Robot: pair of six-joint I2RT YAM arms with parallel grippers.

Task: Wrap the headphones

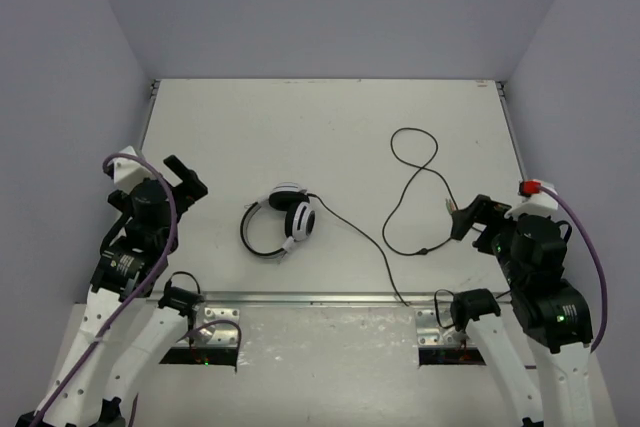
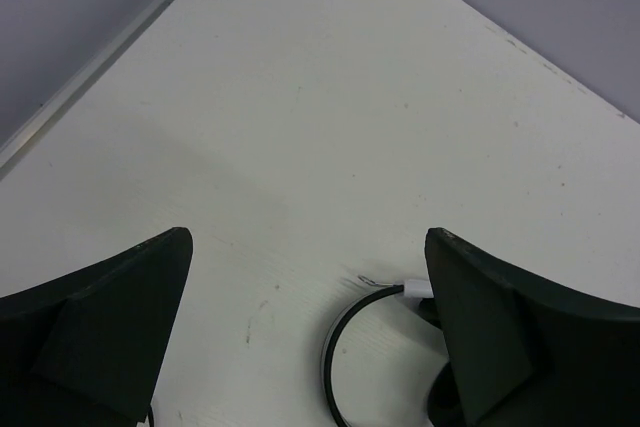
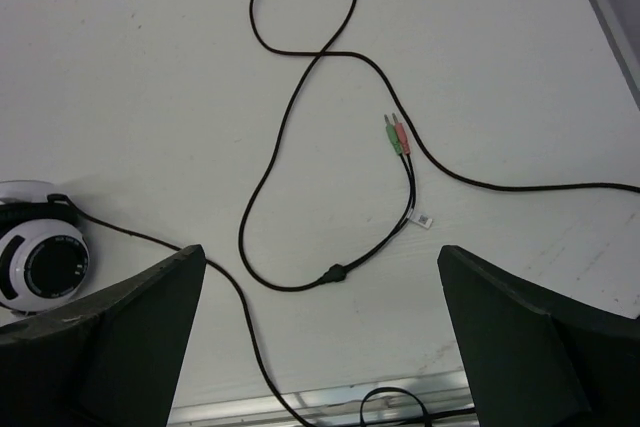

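Left fingers [image 2: 95, 332] and right fingers [image 3: 520, 337] spread wide, empty | headphones [image 1: 298, 221] white oval cups | cable [image 3: 337, 270] thin, looped

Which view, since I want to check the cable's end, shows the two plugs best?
The right wrist view: the green and pink plugs lie side by side on the table, large and unobstructed. The top external view shows them only as a tiny speck. The left wrist view misses them, catching only the headband.
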